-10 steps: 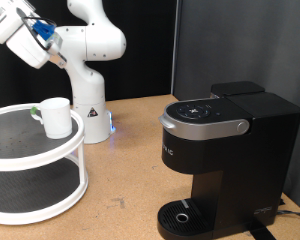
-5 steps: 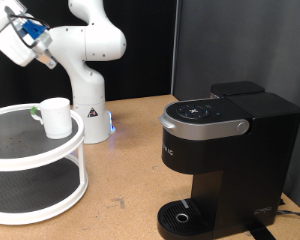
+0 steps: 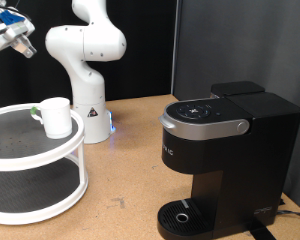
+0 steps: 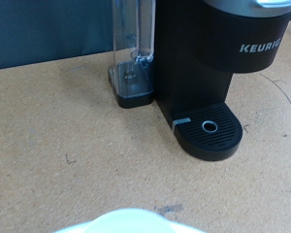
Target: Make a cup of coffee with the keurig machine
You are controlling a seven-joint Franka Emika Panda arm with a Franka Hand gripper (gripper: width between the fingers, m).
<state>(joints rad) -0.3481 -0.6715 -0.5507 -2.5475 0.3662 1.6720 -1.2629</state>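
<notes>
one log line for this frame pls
gripper: high at exterior view's top left, holding nothing seen | cup: on white tiered stand | keurig machine: lid shut, drip tray bare

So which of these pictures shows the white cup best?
The exterior view. There the whole cup stands upright on the top shelf of the round white rack, apart from the coffee machine. The wrist view shows only a blurred white rim at its edge, probably the same cup.

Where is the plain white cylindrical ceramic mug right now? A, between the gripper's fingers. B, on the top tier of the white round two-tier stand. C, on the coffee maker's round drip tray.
B: the mug stands on the stand's top tier; the drip tray is bare.
</notes>
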